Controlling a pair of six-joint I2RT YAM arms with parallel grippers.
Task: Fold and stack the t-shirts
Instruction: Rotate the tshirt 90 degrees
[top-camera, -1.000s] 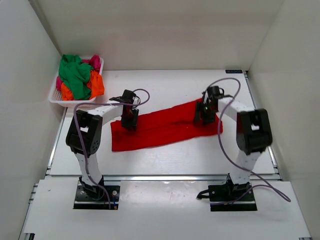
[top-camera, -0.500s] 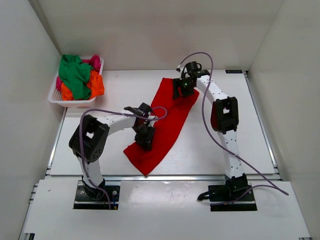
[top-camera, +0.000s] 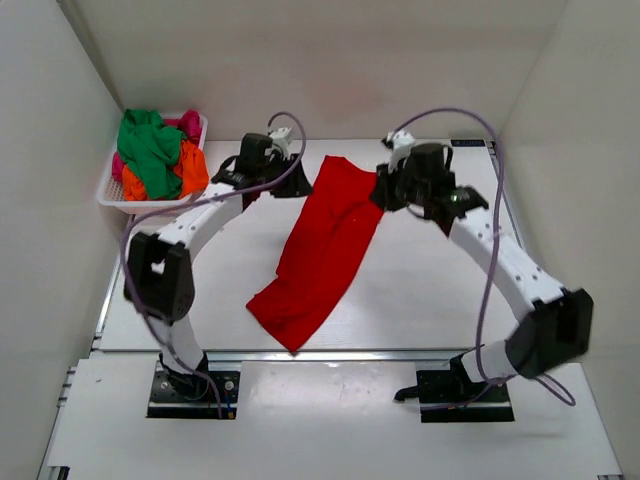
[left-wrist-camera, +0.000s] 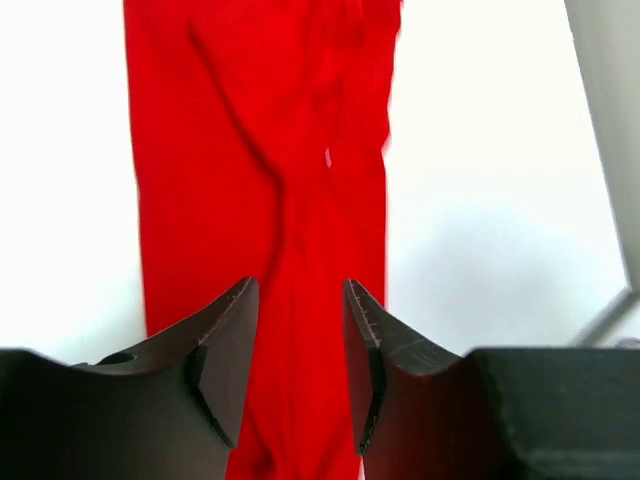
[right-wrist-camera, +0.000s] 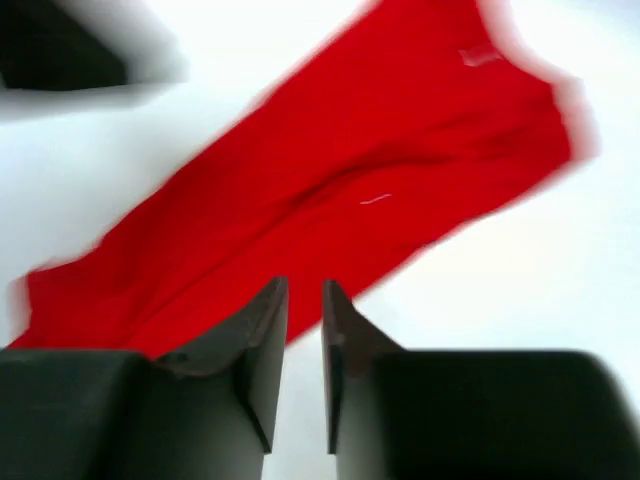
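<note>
The red t-shirt (top-camera: 325, 240) lies as a long strip, slanting from the far middle of the table to the near edge. My left gripper (top-camera: 298, 188) is at the strip's far left edge. In the left wrist view its jaws (left-wrist-camera: 297, 285) stand apart, with the red cloth (left-wrist-camera: 250, 150) showing in the gap and running away from them. My right gripper (top-camera: 383, 190) is beside the strip's far right corner. Its jaws (right-wrist-camera: 303, 283) are a narrow gap apart with bare table between them, and the shirt (right-wrist-camera: 330, 190) lies beyond. That view is blurred.
A white lattice basket (top-camera: 107, 192) at the far left holds a green t-shirt (top-camera: 150, 150), an orange one (top-camera: 192, 170) and a pink one (top-camera: 188, 122). White walls close in the table on three sides. Metal rails run along its left, right and near edges.
The shirt has swung from lying across the table to slanting towards the near edge. My left gripper left the strip's middle for its far left edge. My right gripper came off the far end.
</note>
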